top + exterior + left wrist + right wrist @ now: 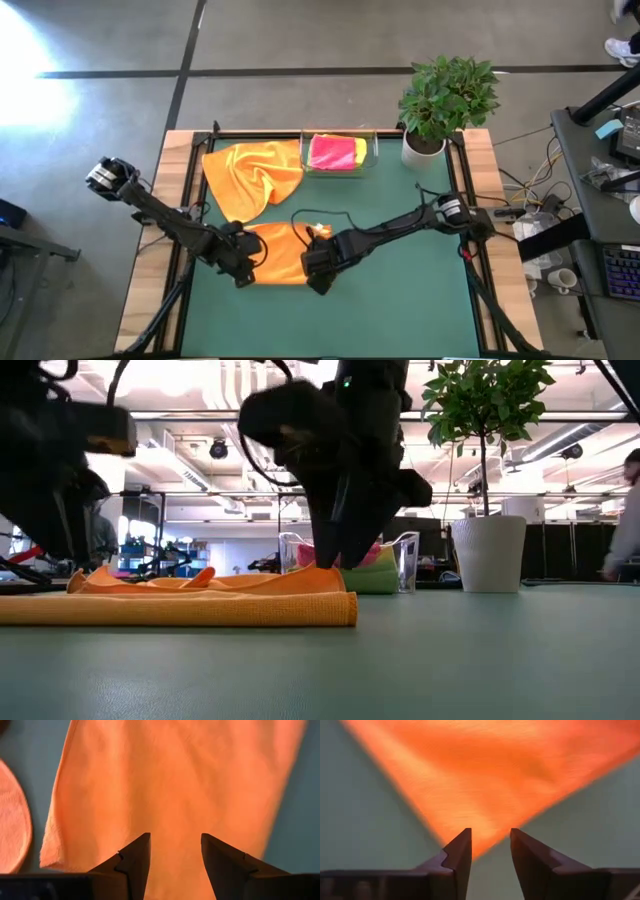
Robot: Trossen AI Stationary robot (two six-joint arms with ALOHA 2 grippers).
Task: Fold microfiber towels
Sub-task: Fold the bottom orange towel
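Green mat (400, 290), folded orange towel (283, 252) at its front — left gripper (172, 852) and right gripper (490, 847) both spread over its corners; a shallow pinch could drag the layers apart.

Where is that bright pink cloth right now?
In the high view, the pink towel lies in the clear tray at the table's far edge, just left of the potted plant and right of the crumpled orange towel.
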